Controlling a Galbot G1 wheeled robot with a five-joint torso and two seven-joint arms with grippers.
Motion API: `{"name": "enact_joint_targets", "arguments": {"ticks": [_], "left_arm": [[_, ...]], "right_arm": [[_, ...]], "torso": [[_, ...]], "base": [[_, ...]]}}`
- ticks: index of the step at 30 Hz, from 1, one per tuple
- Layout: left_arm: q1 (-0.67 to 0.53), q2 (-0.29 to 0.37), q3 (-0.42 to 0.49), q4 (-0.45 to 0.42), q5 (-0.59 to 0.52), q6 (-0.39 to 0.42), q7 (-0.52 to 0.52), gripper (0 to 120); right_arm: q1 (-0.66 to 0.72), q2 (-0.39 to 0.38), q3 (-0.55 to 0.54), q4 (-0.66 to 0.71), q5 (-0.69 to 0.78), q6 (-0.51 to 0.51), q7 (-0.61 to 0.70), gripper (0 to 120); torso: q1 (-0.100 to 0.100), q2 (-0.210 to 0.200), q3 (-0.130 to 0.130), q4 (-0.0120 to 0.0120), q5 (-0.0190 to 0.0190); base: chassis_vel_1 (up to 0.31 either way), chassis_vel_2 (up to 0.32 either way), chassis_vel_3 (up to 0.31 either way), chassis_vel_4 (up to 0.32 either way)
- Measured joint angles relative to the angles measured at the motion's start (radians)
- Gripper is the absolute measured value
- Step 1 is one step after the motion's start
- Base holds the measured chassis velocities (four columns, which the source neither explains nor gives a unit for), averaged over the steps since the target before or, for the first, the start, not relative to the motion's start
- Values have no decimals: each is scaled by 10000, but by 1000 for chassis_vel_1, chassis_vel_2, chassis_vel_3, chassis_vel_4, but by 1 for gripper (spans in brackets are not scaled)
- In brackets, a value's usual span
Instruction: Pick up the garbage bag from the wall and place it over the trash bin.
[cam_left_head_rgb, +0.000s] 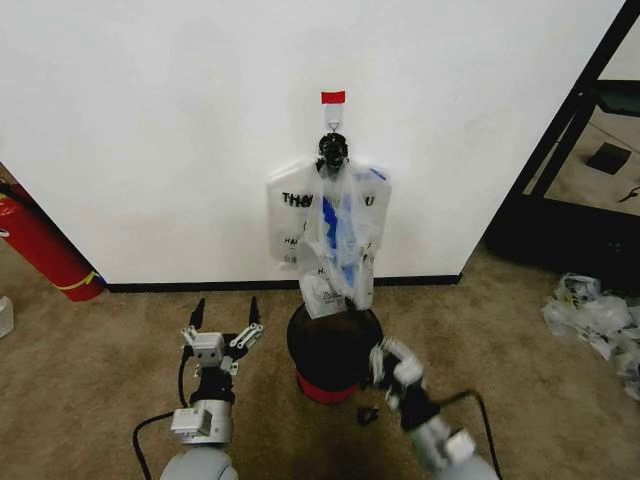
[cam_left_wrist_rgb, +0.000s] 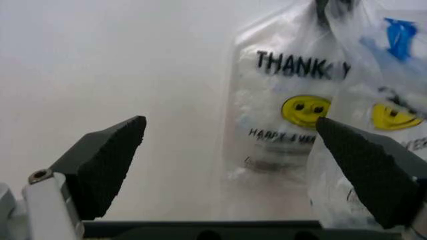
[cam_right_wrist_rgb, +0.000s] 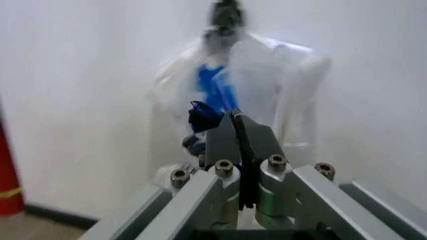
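Bag on wall hook, bin at 6 o'clock.
Thin, limp, slippery: grip handles. L gripper fingers spread; R gripper pressed together, thin dark piece apparently held.

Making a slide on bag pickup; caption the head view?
Garbage bag hangs from the wall above the trash bin; left pincer open, right pincer shut.

Brown carpet carries the trash bin and plastic scraps.
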Motion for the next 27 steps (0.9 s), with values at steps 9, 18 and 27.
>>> {"name": "enact_joint_targets", "arguments": {"ticks": [9, 18, 27], "left_arm": [[-1989, 1619, 1404, -748, -2203, 1865, -296, 99], [-7455, 4539, 4588, -1099, -7365, 4371, -849, 95], [-11028, 4550, 7766, 630, -7890, 4665, -681, 94]], "right_arm": [[147, -267, 199, -199, 89, -190, 6, 0], [-28, -236, 340, -234, -232, -166, 1, 0], [-226, -213, 478, -111, -368, -148, 10, 0]], "torso": [[0, -1, 1, -6, 1], [1, -1, 1, -4, 6], [0, 0, 0, -4, 3]], "base": [[0, 0, 0, 0], [0, 0, 0, 0], [0, 0, 0, 0]]}}
